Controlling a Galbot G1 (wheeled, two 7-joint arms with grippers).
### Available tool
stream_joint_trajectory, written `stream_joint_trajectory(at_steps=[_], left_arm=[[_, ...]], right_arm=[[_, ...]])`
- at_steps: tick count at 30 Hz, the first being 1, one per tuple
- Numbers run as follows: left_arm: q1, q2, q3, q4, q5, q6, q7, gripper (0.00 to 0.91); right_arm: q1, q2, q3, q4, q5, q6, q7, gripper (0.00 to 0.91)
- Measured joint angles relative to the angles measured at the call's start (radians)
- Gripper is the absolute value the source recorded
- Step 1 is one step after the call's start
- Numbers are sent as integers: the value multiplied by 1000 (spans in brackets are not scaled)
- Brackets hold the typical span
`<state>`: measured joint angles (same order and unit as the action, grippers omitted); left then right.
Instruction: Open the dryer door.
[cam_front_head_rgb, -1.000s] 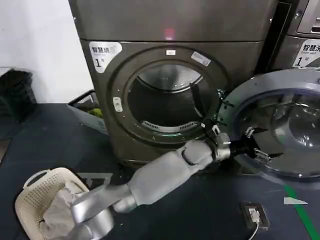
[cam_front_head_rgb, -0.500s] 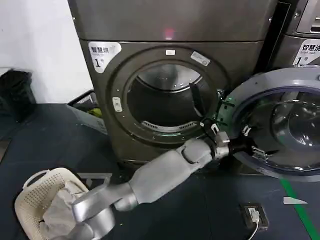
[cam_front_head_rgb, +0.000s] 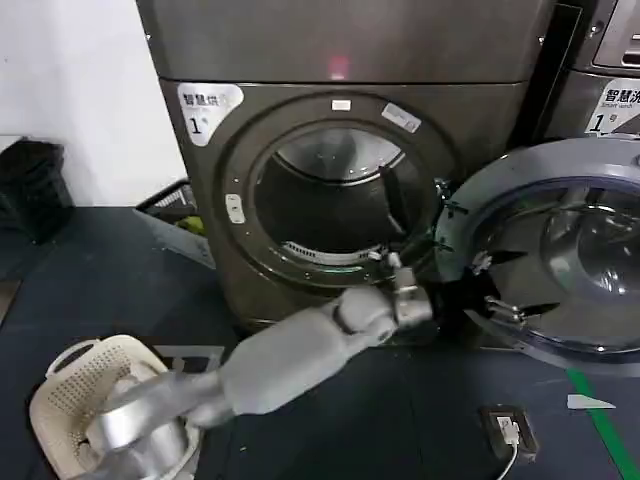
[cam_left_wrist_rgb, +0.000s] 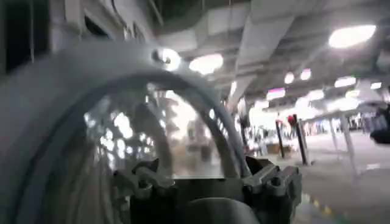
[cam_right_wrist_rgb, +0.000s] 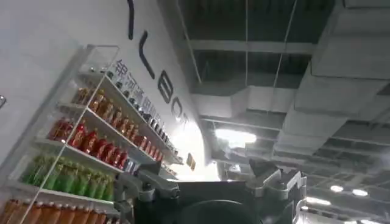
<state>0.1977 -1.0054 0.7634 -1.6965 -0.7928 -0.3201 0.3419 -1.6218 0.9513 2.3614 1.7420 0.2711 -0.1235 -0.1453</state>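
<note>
The dryer door (cam_front_head_rgb: 560, 260) stands swung wide open to the right of the dryer's round drum opening (cam_front_head_rgb: 335, 205), its grey inner rim and domed glass facing me. My left arm reaches across from the lower left. Its left gripper (cam_front_head_rgb: 490, 288) is open just in front of the door's lower-left inner rim, with nothing between the fingers. In the left wrist view the door's rim (cam_left_wrist_rgb: 73, 73) and glass curve close ahead of the spread left gripper (cam_left_wrist_rgb: 207, 179). The right gripper (cam_right_wrist_rgb: 210, 182) is open, pointing up at a ceiling.
A white laundry basket (cam_front_head_rgb: 85, 400) with cloth sits on the dark floor at lower left. A neighbouring machine (cam_front_head_rgb: 610, 70) stands right behind the open door. A small device with a cable (cam_front_head_rgb: 508, 430) and a green floor line (cam_front_head_rgb: 600, 420) lie at lower right. A crate (cam_front_head_rgb: 175, 215) sits left of the dryer.
My left arm has shifted slightly to the left, its gripper still at the door. The open door has barely shifted.
</note>
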Motion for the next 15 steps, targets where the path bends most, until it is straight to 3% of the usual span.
stream_joint_trajectory(at_steps=[5, 15], left_arm=[[4, 179, 16, -67, 72, 20, -28, 907], [20, 490, -14, -102, 247, 104, 14, 907]], right_arm=[[-1, -10, 24, 13, -45, 5, 3, 907], [12, -34, 52, 0, -105, 6, 15, 907]])
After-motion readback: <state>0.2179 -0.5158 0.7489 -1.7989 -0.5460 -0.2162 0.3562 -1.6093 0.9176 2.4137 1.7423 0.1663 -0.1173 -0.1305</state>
